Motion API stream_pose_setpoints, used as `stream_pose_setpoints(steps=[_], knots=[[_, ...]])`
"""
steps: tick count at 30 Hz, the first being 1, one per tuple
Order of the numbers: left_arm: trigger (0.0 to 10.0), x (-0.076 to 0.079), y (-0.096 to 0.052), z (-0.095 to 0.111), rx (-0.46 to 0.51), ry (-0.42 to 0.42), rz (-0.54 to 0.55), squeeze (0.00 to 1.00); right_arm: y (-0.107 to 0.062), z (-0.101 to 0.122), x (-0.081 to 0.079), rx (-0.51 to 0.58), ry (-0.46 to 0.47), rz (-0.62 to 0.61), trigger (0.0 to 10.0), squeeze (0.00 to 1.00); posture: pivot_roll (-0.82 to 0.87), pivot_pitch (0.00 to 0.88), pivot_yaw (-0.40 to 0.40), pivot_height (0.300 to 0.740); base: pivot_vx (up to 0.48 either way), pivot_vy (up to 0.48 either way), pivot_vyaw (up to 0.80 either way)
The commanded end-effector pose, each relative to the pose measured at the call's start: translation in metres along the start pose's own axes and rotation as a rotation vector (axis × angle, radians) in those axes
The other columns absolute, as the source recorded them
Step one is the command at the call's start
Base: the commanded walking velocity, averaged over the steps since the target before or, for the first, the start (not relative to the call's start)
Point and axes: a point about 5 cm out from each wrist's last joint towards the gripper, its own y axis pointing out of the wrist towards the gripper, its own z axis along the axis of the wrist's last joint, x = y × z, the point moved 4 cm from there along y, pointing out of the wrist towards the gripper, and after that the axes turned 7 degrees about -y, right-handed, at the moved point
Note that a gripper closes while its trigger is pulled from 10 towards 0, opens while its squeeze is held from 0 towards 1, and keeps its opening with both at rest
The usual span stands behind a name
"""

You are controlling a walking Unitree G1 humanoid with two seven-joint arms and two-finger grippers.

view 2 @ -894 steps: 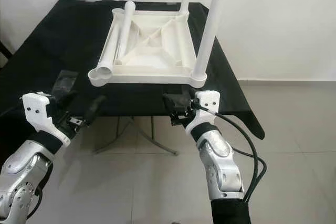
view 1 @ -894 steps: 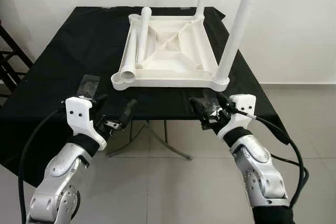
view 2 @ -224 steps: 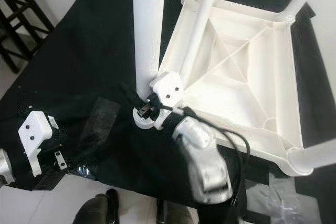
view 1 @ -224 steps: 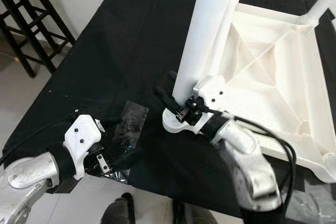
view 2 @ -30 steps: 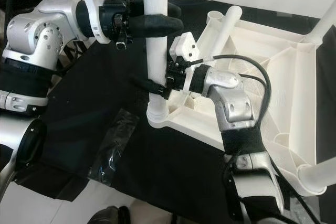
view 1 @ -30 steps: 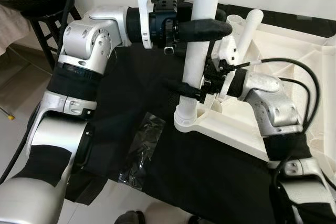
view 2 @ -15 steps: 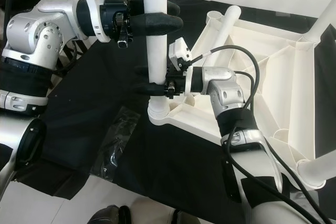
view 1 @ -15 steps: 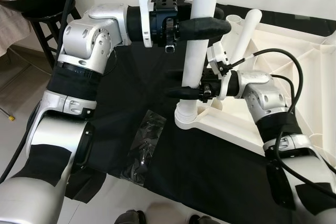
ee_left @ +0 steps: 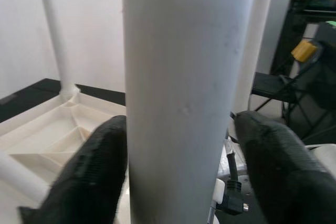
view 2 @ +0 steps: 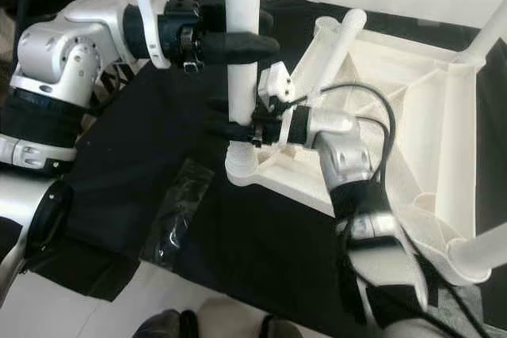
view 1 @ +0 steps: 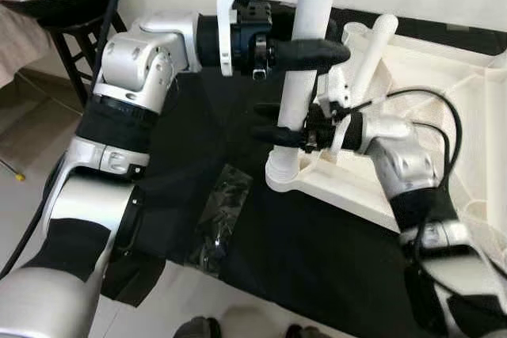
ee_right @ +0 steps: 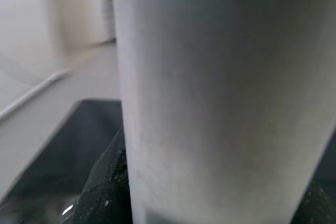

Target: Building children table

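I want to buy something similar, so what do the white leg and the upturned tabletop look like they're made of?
The leg, held between both end effectors, looks like matte white plastic tubing: smooth, uniform, no grain. The tabletop looks like moulded plastic of the same matte white, with ribs on its underside and round corner sockets. I cannot be sure of the exact plastic.

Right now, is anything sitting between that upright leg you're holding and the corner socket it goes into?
Nothing visible. The upright leg already stands in the corner socket of the tabletop; the left gripper grips it high, the right gripper lower down.
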Motion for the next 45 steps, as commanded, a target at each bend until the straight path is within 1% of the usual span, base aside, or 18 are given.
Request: stream_pose_setpoints(steps=[1, 3, 4, 5, 8, 18, 19, 20, 21, 25, 26, 31, 33, 34, 40, 41, 44, 45], knots=[[10.0, -0.002, -0.002, -0.002, 0.0, -0.014, 0.014, 1.0, 0.009, -0.027, -0.011, -0.136, 0.02, -0.14, 0.0, 0.0, 0.01, 0.171, 0.028, 0.74, 0.0, 0.0, 0.0], [10.0, -0.006, -0.001, -0.005, 0.003, -0.025, 0.044, 1.0, -0.012, -0.049, 0.007, -0.252, 0.11, -0.839, 0.0, 0.0, 0.0, 0.178, 0.033, 0.74, 0.0, 0.0, 0.0], [10.0, -0.006, -0.001, -0.005, 0.003, -0.025, 0.044, 1.0, -0.012, -0.049, 0.007, -0.252, 0.11, -0.839, 0.0, 0.0, 0.0, 0.178, 0.033, 0.74, 0.0, 0.0, 0.0], [10.0, -0.006, -0.002, -0.008, -0.011, -0.035, 0.033, 0.0, -0.013, -0.056, -0.014, -0.255, 0.135, -0.889, 0.0, 0.0, 0.02, 0.189, 0.048, 0.74, 0.0, 0.0, 0.0], [10.0, -0.002, 0.0, -0.013, -0.032, -0.053, 0.002, 0.0, -0.004, -0.065, -0.043, -0.239, 0.188, -0.807, 0.0, 0.0, 0.0, 0.181, 0.053, 0.74, 0.0, 0.0, 0.0], [10.0, -0.004, 0.002, -0.012, -0.019, -0.051, 0.022, 0.0, 0.003, -0.051, -0.034, -0.249, 0.141, -0.808, 0.0, 0.0, 0.01, 0.168, 0.043, 0.74, 0.0, 0.0, 0.0], [5.0, -0.004, 0.001, -0.013, -0.024, -0.053, 0.021, 0.0, 0.005, -0.047, -0.035, -0.243, 0.137, -0.821, 0.0, 0.0, 0.01, 0.165, 0.044, 0.74, 0.0, 0.0, 0.0], [5.0, -0.004, 0.0, -0.014, -0.027, -0.055, 0.019, 0.0, 0.007, -0.045, -0.035, -0.239, 0.134, -0.829, 0.0, 0.0, 0.01, 0.165, 0.044, 0.74, 0.0, 0.0, 0.0], [0.0, -0.004, -0.001, -0.015, -0.032, -0.059, 0.019, 0.0, 0.008, -0.041, -0.034, -0.224, 0.126, -0.827, 0.0, 0.0, 0.01, 0.162, 0.042, 0.74, 0.0, 0.0, 0.0], [0.0, -0.004, -0.003, -0.015, -0.039, -0.063, 0.017, 0.0, 0.011, -0.035, -0.03, -0.196, 0.104, -0.814, 0.0, 0.0, 0.02, 0.16, 0.039, 0.74, 0.0, 0.0, 0.0], [0.0, -0.003, -0.003, -0.014, -0.04, -0.063, 0.014, 0.0, 0.015, -0.03, -0.028, -0.17, 0.097, -0.768, 10.0, 0.0, 0.02, 0.158, 0.036, 0.74, 0.0, 0.0, 0.0], [0.0, -0.003, -0.002, -0.014, -0.041, -0.062, 0.012, 0.0, 0.019, -0.021, -0.023, -0.128, 0.078, -0.703, 10.0, 0.0, 0.02, 0.157, 0.035, 0.74, 0.0, 0.0, 0.0], [0.0, -0.003, -0.002, -0.014, -0.042, -0.06, 0.011, 0.0, 0.018, -0.008, -0.007, -0.068, 0.027, -0.587, 10.0, 0.0, 0.02, 0.152, 0.029, 0.74, 0.0, 0.0, 0.0], [0.0, -0.003, -0.002, -0.013, -0.042, -0.057, 0.011, 0.0, 0.016, 0.003, -0.001, -0.023, 0.001, -0.497, 10.0, 1.0, 0.02, 0.151, 0.027, 0.74, 0.0, 0.0, 0.0], [0.0, -0.003, -0.002, -0.013, -0.041, -0.054, 0.013, 0.0, 0.012, 0.019, 0.006, 0.036, -0.022, -0.347, 10.0, 1.0, 0.03, 0.149, 0.028, 0.74, 0.0, 0.0, 0.0], [0.0, -0.003, -0.002, -0.013, -0.042, -0.053, 0.015, 0.0, 0.011, 0.025, 0.007, 0.048, -0.052, -0.234, 10.0, 1.0, 0.03, 0.149, 0.029, 0.74, 0.0, 0.0, 0.0], [0.0, -0.003, -0.002, -0.013, -0.043, -0.053, 0.016, 0.0, 0.009, 0.029, 0.009, 0.051, -0.082, -0.134, 10.0, 1.0, 0.03, 0.147, 0.029, 0.74, 0.0, 0.0, 0.0], [0.0, -0.003, -0.002, -0.013, -0.043, -0.052, 0.014, 0.0, 0.009, 0.032, 0.014, 0.055, -0.086, -0.042, 10.0, 0.49, 0.04, 0.148, 0.027, 0.74, 0.0, 0.0, 0.0]])
